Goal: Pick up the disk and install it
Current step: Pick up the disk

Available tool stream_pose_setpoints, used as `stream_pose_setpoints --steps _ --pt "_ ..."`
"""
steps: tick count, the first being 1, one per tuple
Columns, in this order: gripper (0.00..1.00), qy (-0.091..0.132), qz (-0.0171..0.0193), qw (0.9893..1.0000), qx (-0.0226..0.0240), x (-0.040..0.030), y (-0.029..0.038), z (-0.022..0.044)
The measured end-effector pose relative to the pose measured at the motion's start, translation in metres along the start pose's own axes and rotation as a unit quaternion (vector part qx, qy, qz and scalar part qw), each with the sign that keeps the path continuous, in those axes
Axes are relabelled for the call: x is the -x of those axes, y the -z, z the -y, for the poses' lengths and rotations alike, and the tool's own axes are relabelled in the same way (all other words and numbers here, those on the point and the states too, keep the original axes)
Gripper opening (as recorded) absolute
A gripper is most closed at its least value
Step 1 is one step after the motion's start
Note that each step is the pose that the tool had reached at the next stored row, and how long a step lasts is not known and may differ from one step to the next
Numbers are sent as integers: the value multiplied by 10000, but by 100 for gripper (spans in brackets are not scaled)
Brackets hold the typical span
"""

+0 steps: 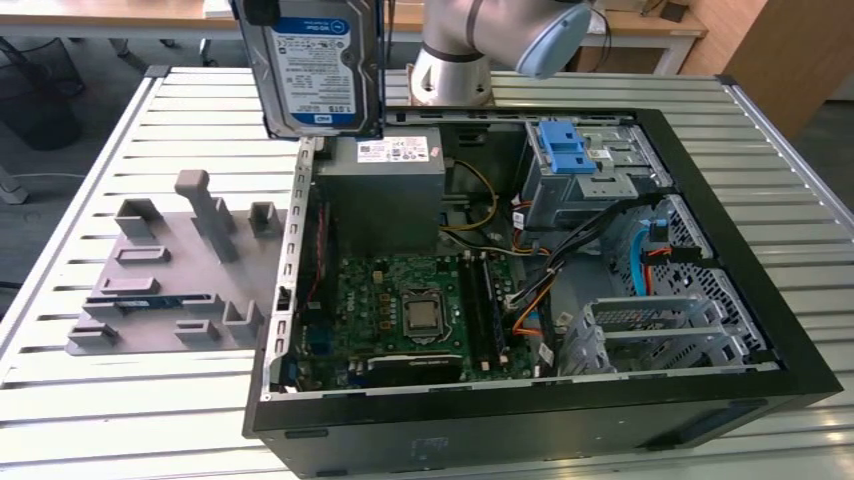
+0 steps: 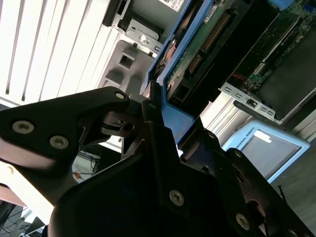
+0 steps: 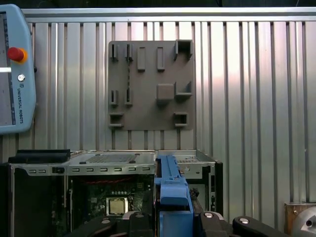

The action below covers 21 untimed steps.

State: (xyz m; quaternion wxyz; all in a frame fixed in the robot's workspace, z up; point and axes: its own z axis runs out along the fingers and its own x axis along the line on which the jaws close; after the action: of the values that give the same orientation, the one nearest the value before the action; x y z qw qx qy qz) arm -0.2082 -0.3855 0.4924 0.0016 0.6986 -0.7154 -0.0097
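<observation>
From where I stand, the black gripper [image 2: 157, 106] is clamped on the blue-framed silver rectangular hard disk [image 1: 318, 70]. It hangs the disk upright above the open black computer case [image 1: 534, 425], at its far corner on the exterior view's left, probably to clear the walls.

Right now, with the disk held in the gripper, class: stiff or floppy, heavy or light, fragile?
The disk is probably rigid: its metal body hangs straight from the gripper. Likely heavy for its size, being metal. Its exposed circuit board suggests knocks could damage it.
</observation>
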Motion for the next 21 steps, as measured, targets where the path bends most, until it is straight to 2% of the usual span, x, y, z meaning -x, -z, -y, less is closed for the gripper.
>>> stream_pose_setpoints --steps 11,17,21 --pt "36 0 0 10000 4 2 5 266" --pt "36 0 0 10000 5 5 7 453" --pt "36 0 -1 10000 5 1 1 472"
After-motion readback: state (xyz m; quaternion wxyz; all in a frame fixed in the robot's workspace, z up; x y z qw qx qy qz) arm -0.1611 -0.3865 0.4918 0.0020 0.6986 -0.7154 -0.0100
